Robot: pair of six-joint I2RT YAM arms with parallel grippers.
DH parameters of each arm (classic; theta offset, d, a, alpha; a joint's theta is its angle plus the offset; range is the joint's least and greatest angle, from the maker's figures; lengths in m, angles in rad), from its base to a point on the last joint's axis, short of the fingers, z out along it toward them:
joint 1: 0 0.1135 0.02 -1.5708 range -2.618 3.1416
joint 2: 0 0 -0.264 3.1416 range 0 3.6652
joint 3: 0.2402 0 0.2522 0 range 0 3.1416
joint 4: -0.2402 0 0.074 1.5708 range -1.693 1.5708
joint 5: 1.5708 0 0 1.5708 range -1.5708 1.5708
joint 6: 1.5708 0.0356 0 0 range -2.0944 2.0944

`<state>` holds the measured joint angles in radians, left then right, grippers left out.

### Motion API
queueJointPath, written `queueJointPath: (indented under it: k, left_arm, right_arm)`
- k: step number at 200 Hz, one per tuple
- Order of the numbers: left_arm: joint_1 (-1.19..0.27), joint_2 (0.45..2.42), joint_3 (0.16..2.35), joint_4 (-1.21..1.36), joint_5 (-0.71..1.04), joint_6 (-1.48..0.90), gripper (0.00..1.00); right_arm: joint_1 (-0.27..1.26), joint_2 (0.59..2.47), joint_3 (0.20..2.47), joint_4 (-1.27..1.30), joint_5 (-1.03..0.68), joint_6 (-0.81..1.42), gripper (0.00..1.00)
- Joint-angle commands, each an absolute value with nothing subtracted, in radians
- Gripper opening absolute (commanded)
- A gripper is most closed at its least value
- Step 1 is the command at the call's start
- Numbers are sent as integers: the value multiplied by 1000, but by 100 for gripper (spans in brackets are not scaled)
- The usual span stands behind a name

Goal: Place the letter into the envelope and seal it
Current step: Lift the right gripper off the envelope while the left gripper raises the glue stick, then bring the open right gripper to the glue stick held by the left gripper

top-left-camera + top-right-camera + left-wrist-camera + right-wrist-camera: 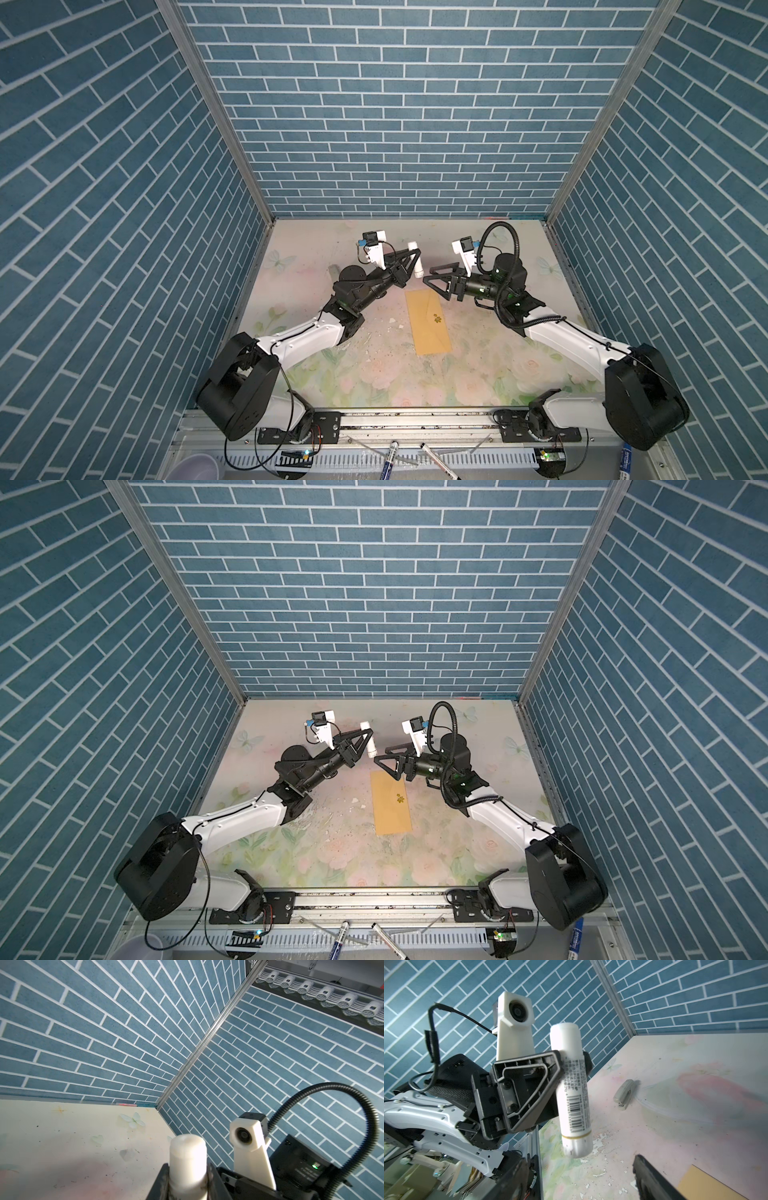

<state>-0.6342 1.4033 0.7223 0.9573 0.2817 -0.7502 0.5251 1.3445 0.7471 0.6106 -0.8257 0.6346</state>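
Note:
The mustard-yellow envelope point(428, 328) point(390, 808) lies flat mid-table with its flap down and a small gold sticker point(437, 318) on it; one corner of the envelope point(708, 1184) shows in the right wrist view. The letter is out of view. My left gripper point(415, 259) point(367, 741) point(188, 1180) is shut on a white glue stick point(417, 266) point(188, 1159) point(574, 1093), held above the table behind the envelope. My right gripper point(430, 275) point(380, 755) point(581, 1178) stands open and empty, just right of the stick's lower end.
A grey stapler point(625, 1093) point(332, 272) lies at the back left of the table. Blue brick walls enclose three sides. Markers point(388, 459) and a pale cup point(195, 469) sit beyond the front rail. White flecks dot the table left of the envelope.

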Motion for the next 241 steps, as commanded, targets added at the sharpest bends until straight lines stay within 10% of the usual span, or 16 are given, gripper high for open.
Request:
queueJointPath:
  k: [1,241]
  left_arm:
    - [-631,1420,708,1061,306,-804,0]
    - [-647,1426,703,1092,303,-839,0]
  right_arm:
    - [523,1385,749,784,-900,733,73]
    - [563,1485,866,877,-911,798,15]
